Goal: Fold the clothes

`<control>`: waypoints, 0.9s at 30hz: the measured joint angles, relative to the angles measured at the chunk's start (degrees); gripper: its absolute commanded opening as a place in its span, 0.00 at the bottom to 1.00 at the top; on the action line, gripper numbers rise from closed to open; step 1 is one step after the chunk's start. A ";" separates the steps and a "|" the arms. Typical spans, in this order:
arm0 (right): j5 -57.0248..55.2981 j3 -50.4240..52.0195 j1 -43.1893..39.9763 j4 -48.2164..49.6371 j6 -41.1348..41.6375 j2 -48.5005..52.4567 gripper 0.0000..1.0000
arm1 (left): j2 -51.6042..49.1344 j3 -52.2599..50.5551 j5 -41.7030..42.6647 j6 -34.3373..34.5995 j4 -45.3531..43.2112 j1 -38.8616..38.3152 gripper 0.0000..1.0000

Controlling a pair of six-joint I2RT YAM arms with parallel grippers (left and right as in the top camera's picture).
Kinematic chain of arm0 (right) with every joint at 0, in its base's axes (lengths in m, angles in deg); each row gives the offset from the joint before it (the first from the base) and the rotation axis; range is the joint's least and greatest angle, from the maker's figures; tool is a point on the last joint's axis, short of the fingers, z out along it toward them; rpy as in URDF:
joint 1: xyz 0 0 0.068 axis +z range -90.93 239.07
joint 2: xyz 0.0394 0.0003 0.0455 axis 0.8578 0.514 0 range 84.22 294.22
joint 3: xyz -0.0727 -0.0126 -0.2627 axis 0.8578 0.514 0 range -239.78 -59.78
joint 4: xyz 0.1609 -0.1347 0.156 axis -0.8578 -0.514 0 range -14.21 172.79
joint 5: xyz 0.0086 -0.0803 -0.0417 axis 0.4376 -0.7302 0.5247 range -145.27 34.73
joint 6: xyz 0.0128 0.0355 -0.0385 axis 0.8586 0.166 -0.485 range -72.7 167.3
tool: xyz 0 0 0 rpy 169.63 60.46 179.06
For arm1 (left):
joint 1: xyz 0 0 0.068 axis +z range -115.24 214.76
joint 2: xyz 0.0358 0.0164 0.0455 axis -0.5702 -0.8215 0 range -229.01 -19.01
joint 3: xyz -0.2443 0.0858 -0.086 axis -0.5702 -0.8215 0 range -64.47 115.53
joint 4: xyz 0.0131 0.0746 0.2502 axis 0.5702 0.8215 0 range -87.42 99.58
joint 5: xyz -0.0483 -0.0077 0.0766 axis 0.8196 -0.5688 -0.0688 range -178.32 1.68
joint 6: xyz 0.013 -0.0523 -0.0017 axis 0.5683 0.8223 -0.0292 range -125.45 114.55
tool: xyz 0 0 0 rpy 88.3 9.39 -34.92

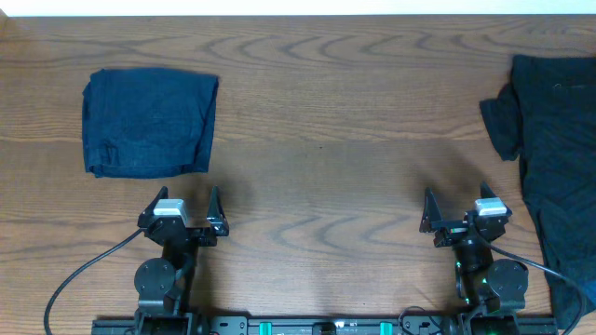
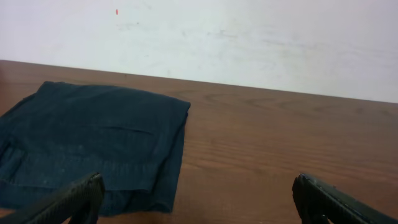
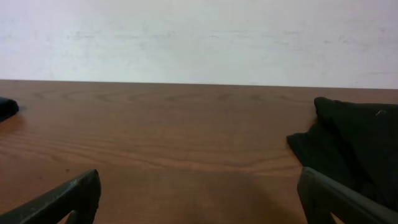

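Note:
A folded dark navy garment [image 1: 149,121] lies at the table's far left; in the left wrist view this folded garment [image 2: 87,143] is ahead and left of the fingers. A black unfolded garment [image 1: 554,158] lies spread along the right edge, one sleeve pointing left; the right wrist view shows that black garment [image 3: 354,149] at its right. My left gripper [image 1: 184,207] stands open near the front edge, just below the folded garment, holding nothing. Open and empty too, my right gripper [image 1: 458,212] sits near the front, left of the black garment.
The brown wooden table [image 1: 326,140] stretches between the two garments. A pale wall [image 3: 199,37] rises behind its far edge. Both arm bases and their cables [image 1: 84,270] sit along the front edge.

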State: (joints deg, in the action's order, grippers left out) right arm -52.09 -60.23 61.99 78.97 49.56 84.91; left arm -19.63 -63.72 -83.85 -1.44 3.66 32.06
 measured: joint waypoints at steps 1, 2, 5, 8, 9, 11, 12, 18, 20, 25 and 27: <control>0.00 0.00 0.00 0.00 0.00 0.00 0.99 | 0.00 0.00 0.00 0.00 0.00 0.00 0.98; 0.00 0.00 0.00 -0.02 0.00 0.00 0.99 | 0.00 0.00 0.00 0.00 0.00 0.00 0.98; 0.00 0.00 0.00 -0.02 0.00 0.00 0.99 | 0.00 0.00 0.00 0.00 0.00 0.00 0.98; 0.00 0.00 0.00 0.00 0.02 0.00 0.99 | 0.00 0.00 0.00 0.00 0.00 0.00 0.98; 0.00 0.00 0.00 0.00 0.00 0.00 0.99 | 0.00 0.00 0.00 0.00 0.00 0.00 0.98; 0.00 0.00 0.00 -0.02 0.00 0.00 0.99 | 0.00 0.00 0.00 0.00 0.00 0.00 0.98; 0.00 0.00 0.00 0.00 0.00 0.00 0.99 | 0.00 0.00 0.00 0.00 0.00 0.00 0.98; 0.00 0.00 0.00 0.00 0.00 0.00 0.99 | 0.00 0.00 0.00 0.00 0.00 0.00 0.98; 0.00 0.00 0.00 0.31 0.00 0.00 0.99 | 0.00 0.00 0.00 0.00 0.00 0.00 0.98; -0.39 0.04 0.00 2.58 0.76 0.00 0.99 | 0.00 0.00 0.00 0.00 0.00 0.00 0.98; -1.55 0.04 0.00 2.56 1.88 0.00 0.99 | 0.00 0.00 0.00 0.00 0.00 0.00 0.98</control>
State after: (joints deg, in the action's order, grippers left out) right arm -53.64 -60.19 61.99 81.53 51.44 84.91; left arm -19.63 -63.72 -83.85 -1.44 3.66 32.06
